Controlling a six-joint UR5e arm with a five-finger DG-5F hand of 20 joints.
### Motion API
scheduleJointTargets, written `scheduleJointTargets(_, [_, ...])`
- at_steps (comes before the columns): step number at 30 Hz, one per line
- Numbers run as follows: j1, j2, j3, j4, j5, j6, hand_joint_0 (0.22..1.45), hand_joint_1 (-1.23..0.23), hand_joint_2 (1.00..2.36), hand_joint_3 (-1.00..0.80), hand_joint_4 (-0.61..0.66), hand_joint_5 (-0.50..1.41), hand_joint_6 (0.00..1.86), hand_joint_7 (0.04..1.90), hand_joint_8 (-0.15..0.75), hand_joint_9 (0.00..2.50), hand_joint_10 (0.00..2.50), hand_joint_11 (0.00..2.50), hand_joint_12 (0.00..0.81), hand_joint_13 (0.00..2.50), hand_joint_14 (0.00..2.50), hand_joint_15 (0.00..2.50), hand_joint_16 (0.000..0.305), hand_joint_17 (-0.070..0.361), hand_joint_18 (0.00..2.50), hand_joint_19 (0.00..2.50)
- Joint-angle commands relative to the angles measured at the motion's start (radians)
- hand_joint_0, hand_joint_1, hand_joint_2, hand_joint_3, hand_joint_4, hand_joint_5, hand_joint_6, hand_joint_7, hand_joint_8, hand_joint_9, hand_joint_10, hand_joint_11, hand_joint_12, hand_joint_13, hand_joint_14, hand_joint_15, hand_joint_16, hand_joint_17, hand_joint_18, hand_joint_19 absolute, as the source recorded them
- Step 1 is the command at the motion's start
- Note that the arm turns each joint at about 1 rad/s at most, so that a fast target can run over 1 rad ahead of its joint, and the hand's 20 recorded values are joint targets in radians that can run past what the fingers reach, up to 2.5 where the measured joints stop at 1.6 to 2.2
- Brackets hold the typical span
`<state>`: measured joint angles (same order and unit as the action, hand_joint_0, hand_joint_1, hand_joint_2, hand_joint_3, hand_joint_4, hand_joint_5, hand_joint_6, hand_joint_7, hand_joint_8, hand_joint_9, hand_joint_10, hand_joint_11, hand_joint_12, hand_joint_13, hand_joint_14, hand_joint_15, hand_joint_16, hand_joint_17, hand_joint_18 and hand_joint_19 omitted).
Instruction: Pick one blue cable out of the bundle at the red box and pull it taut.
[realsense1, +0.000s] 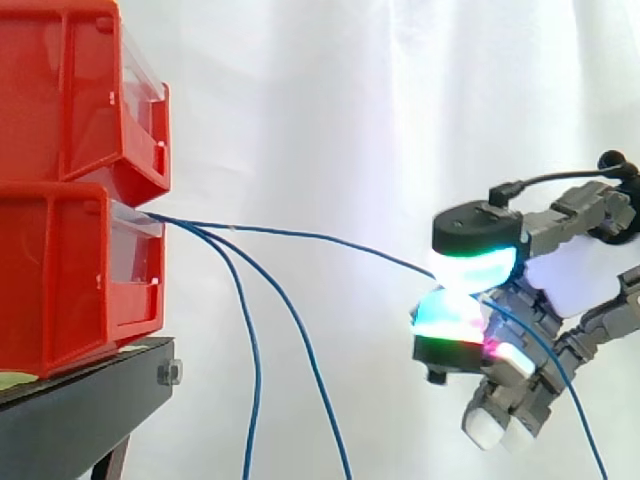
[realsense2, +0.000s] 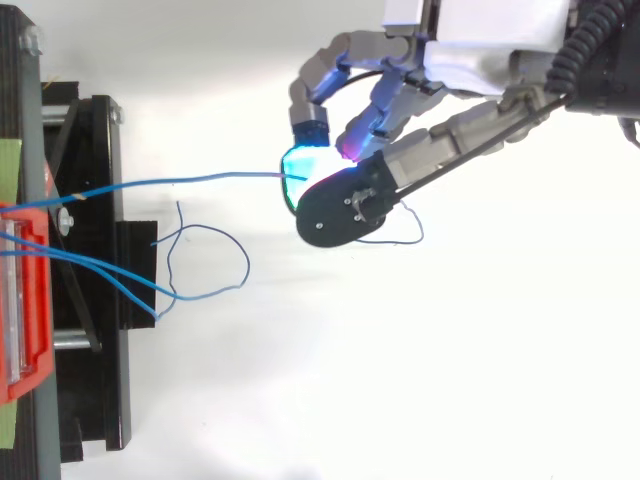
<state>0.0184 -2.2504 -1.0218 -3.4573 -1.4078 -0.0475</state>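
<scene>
Nearest the lens in the top view, the robot hand (realsense2: 400, 100) reaches in from the upper right of the frame. It is closed in a pinch on one blue cable (realsense1: 300, 236), which is clamped between two glowing pads (realsense1: 480, 265), one above the other in the side view. The grip is well away from the bins, probably so that a long free length can be drawn straight.

The held cable leaves the mouth of the lower red bin (realsense1: 60, 280) at the left of the side view. It runs rightward and slightly downward to the pinch at right centre. Its long axis is close to level, with a shallow bow, so it looks nearly taut rather than fully tight. In the top view it crosses from the left edge toward the centre, rising a little. Past the pinch, its free tail drops to the lower right corner of the side view.

Two other blue cables (realsense1: 250, 340) hang slack from the same bin, curving down to the bottom edge, apart from the held one. An upper red bin (realsense1: 60, 90) sits on the lower, both on the black stand (realsense1: 80, 410) before the white curtain (realsense1: 350, 100).
</scene>
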Motion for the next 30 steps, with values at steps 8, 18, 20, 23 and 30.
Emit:
scheduleJointTargets(8, [-0.009, 0.003, 0.020, -0.049, 0.003, 0.112, 0.61, -0.75, 1.01, -0.21, 0.18, -0.11, 0.92, 1.07, 0.397, 1.17, 0.01, 1.12, 0.352, 0.78, 0.02, 0.41, 0.051, 0.115, 0.64, 0.27])
scheduleJointTargets(18, [-0.006, 0.002, 0.000, -0.049, 0.004, 0.110, 0.61, -0.75, 1.01, -0.21, 0.17, -0.11, 0.92, 1.07, 0.392, 1.16, 0.01, 1.11, 0.350, 0.78, 0.02, 0.40, 0.051, 0.114, 0.63, 0.28])
scheduleJointTargets(20, [-0.006, 0.002, -0.004, -0.051, 0.003, 0.110, 0.61, -0.75, 1.01, -0.21, 0.18, -0.11, 0.92, 1.07, 0.393, 1.15, 0.01, 1.10, 0.350, 0.78, 0.02, 0.40, 0.051, 0.114, 0.63, 0.28])
scheduleJointTargets(23, [-0.005, 0.002, -0.066, -0.048, -0.002, 0.120, 0.61, -0.74, 1.01, -0.21, 0.18, -0.11, 0.92, 1.07, 0.393, 1.14, 0.01, 1.09, 0.349, 0.77, 0.02, 0.40, 0.051, 0.114, 0.63, 0.27])
scheduleJointTargets(30, [0.000, 0.003, -0.092, 0.041, -0.008, 0.123, 0.61, -0.74, 1.01, -0.21, 0.18, -0.11, 0.92, 1.07, 0.391, 1.13, 0.01, 1.09, 0.348, 0.77, 0.02, 0.40, 0.050, 0.114, 0.63, 0.28])
